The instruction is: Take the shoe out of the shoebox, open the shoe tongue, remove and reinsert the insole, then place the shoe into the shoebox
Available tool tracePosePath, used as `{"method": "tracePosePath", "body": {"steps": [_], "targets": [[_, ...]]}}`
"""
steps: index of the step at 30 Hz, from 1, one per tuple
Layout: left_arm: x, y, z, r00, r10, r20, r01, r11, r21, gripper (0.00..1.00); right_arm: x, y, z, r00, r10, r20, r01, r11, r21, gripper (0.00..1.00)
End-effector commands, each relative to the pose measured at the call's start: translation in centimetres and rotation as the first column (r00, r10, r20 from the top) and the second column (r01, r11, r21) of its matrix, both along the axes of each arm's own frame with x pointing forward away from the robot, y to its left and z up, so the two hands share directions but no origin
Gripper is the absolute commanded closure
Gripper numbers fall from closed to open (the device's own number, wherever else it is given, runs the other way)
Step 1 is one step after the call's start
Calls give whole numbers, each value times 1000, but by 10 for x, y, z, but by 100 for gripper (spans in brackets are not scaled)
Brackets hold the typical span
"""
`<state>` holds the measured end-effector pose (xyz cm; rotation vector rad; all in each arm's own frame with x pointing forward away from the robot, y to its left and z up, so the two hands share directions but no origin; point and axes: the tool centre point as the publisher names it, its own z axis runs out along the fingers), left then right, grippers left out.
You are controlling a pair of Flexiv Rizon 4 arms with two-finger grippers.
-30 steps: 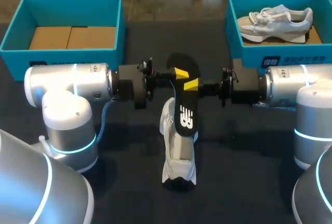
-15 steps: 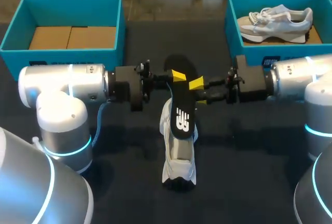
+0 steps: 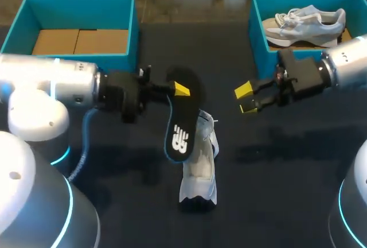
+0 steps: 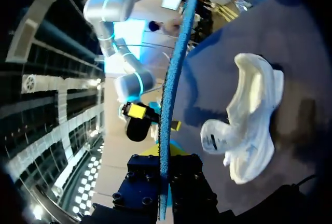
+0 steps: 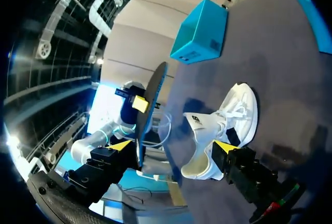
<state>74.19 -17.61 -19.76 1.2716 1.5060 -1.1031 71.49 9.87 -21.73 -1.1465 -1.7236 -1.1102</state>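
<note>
Right hand point(image 3: 245, 99) released insole point(image 3: 180, 123), nearing shoebox point(image 3: 262, 58).

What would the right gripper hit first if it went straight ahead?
Probably the white shoe, which lies ahead between the right gripper's open fingers. The black insole in the left gripper stands close beside that line, so depth leaves some doubt.

Head view looks down from behind; close wrist views share shoe point(image 3: 199, 170) and insole point(image 3: 180, 127).
</note>
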Motion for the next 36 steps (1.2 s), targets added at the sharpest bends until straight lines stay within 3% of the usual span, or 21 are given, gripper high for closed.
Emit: {"method": "tracePosePath", "body": {"steps": [1, 4, 7, 9, 11, 14, 15, 27, 29, 31, 34, 36], "targets": [[-13, 13, 10, 995, 52, 81, -60, 992, 108, 100, 3, 0, 0, 1000, 27, -9, -27, 1000, -12, 0], [-13, 13, 10, 995, 52, 81, -60, 992, 108, 100, 3, 0, 0, 1000, 27, -9, -27, 1000, -12, 0], [-13, 13, 10, 995, 52, 81, -60, 992, 108, 100, -2, 0, 2, 983, 129, 130, -104, 978, -181, 0], [-23, 13, 12, 997, 27, 69, -36, 992, 120, 100, -8, -3, -3, 951, 216, 221, -158, 954, -253, 0], [-33, 14, 13, 1000, -7, 11, 5, 993, 122, 100, -15, -8, -10, 928, 250, 276, -156, 934, -322, 0], [-46, 16, 12, 982, -108, -158, 122, 989, 83, 100, -27, -11, -25, 857, 333, 392, -169, 902, -397, 0], [-51, 16, 11, 973, -134, -188, 150, 986, 77, 100, -31, -9, -32, 835, 389, 389, -205, 876, -436, 0], [-56, 12, 11, 968, -125, -216, 141, 988, 60, 100, -31, -9, -32, 835, 389, 389, -205, 876, -436, 0], [-64, 10, 11, 953, -129, -274, 140, 990, 18, 100, -34, -9, -30, 775, 479, 412, -242, 827, -507, 0], [-75, 8, 10, 929, -130, -346, 136, 991, -5, 100, -45, -13, -34, 683, 575, 450, -266, 770, -581, 0], [-94, 9, 8, 870, -129, -476, 133, 991, -27, 100, -55, -23, -45, 603, 633, 485, -256, 730, -634, 0], [-107, 8, 7, 769, -128, -626, 131, 990, -42, 100, -63, -30, -55, 539, 683, 493, -270, 694, -667, 0]]}}
